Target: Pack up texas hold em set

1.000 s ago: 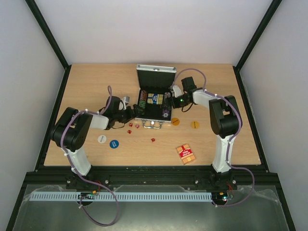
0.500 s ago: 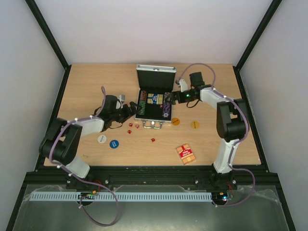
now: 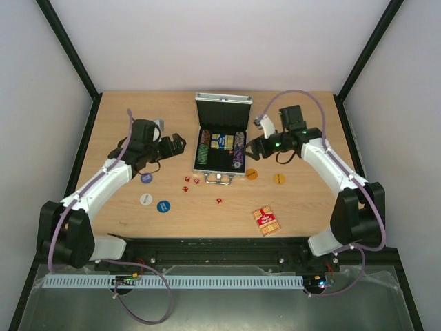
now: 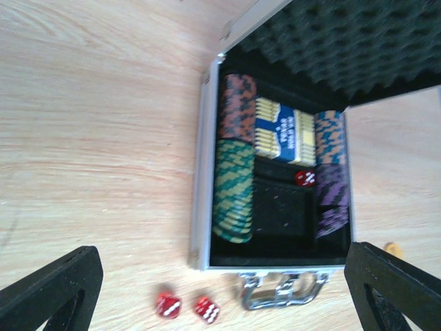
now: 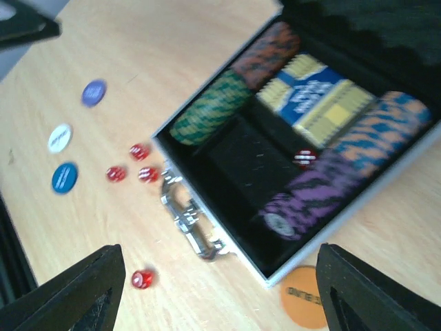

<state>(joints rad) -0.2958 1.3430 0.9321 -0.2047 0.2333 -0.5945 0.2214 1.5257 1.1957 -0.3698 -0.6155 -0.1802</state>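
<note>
- Case (image 3: 222, 109) sits open mid-table with its lid up. Chip rows (image 4: 234, 200) and a blue deck (image 4: 282, 131) are inside, plus one die (image 5: 305, 158) in the black centre slot (image 4: 282, 207).
- Left gripper (image 3: 176, 145) hovers just left of the case, fingers wide apart, empty. Right gripper (image 3: 251, 147) is just right of the case, also apart and empty.
- Loose items:
  - three dice (image 3: 186, 179) just in front of the case, by its handle (image 3: 220, 178)
  - a fourth die (image 3: 219, 201) further front
  - orange discs (image 3: 251, 174) front-right
  - three discs (image 3: 146, 178) front-left
  - red deck (image 3: 265, 221) well in front
- Likely next: the dice. Narrow the fingers before descending, pinch the flat faces square, and release low over the centre slot to avoid bounce.
- Keep only one arm over the case at a time.
</note>
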